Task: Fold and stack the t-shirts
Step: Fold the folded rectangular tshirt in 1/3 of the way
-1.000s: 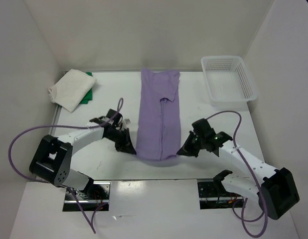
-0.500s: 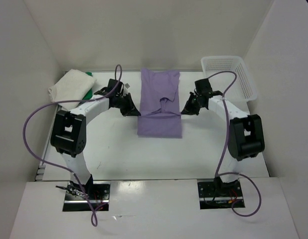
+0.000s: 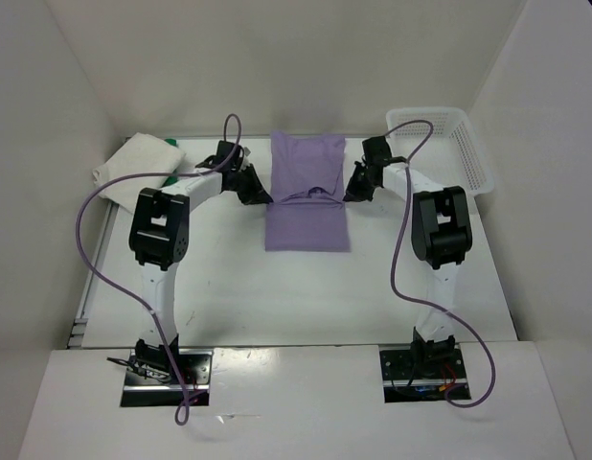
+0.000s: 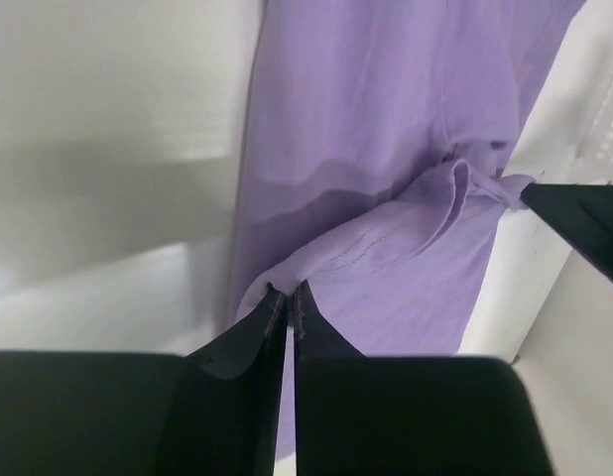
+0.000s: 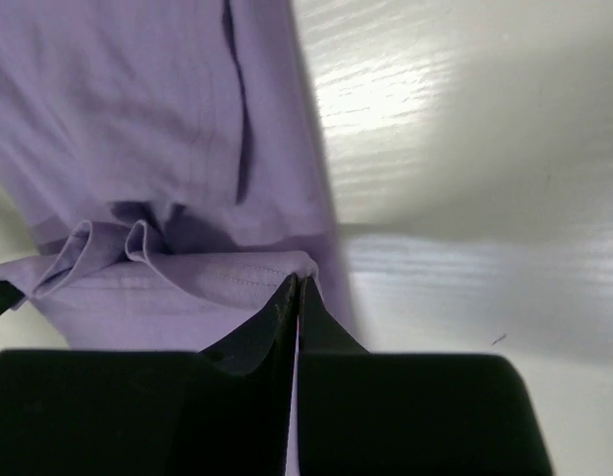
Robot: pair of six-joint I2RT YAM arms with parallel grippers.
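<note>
right gripper (image 5: 295, 288): black fingers (image 5: 257, 337) pressed together, pinching the stitched hem | lavender t-shirt (image 5: 138, 109): spread on the table, far and left of the grip; hem layer lies over the cloth beyond; two small ripples left of the grip | table (image 5: 465, 149): white, glossy, glare right of the shirt

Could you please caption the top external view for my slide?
Left gripper and right gripper pinch the hem of the lavender t-shirt, folded up over itself.

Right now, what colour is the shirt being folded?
The shirt is plain light purple; clearest in the top view.
</note>
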